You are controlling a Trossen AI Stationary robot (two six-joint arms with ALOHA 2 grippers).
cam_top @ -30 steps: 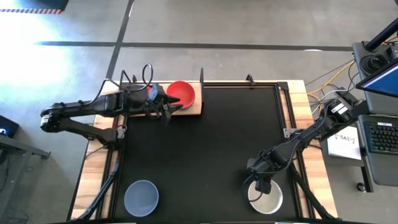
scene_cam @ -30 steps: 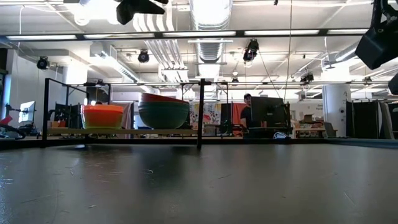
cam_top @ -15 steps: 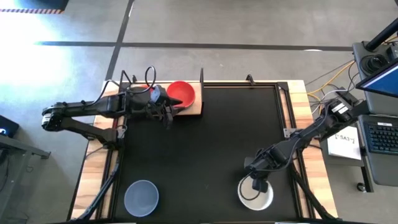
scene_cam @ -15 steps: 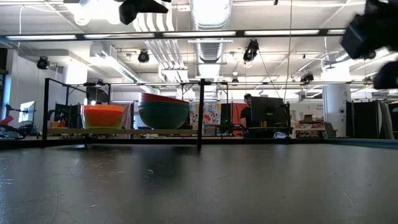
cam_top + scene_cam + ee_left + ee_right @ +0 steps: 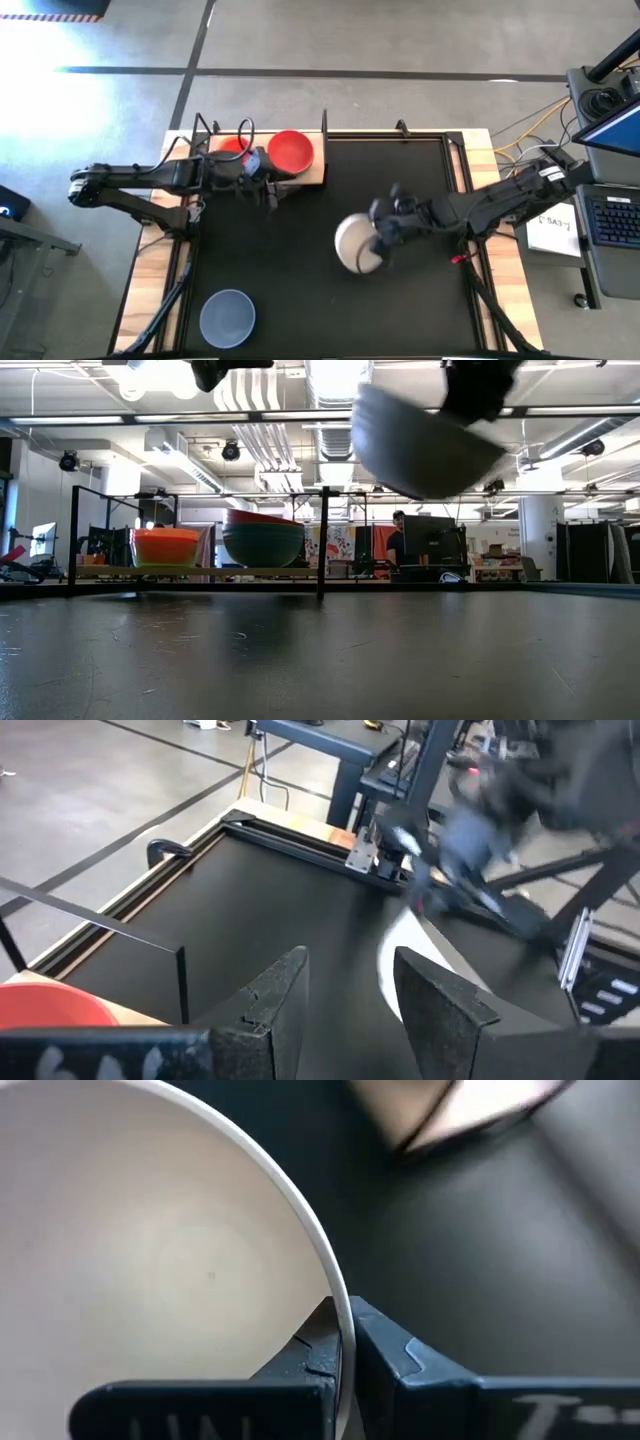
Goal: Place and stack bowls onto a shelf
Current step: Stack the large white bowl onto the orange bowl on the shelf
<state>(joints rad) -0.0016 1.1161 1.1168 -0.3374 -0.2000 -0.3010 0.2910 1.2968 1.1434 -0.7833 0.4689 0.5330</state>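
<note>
**Right gripper carries the white bowl over the middle of the mat**

Right gripper (image 5: 378,238) of mine is clamped on the rim of the white bowl (image 5: 357,244), 1 finger inside the wall and 1 outside, as my right wrist view shows with the rim (image 5: 335,1295) pinched between the 2 dark fingers. My right arm reaches in from the right edge of the desk, stretched low and nearly flat toward the centre of the black mat (image 5: 330,200). The bowl hangs in the air above the mat, clear of it in the low view (image 5: 420,440), tilted so its opening faces up and partly toward my wrist; its blurred outline leaves the exact tilt unclear.

My left gripper (image 5: 270,185) waits at the far-left part of the desk, just beside the near edge of the shelf (image 5: 315,175), its fingers (image 5: 275,995) parted with nothing between them.

On the shelf's pale board the red bowl (image 5: 291,150) sits upright on a teal bowl (image 5: 263,545), with an orange-red bowl (image 5: 165,546) beside it toward the left end. A grey-blue bowl (image 5: 227,316) rests upright on the mat near the near-left corner.

Wood shows around the mat's edges, and a grey concrete floor lies beyond the desk. Behind it the low view takes in a workshop with ceiling lights, a monitor (image 5: 433,540) and a person (image 5: 397,538).
</note>
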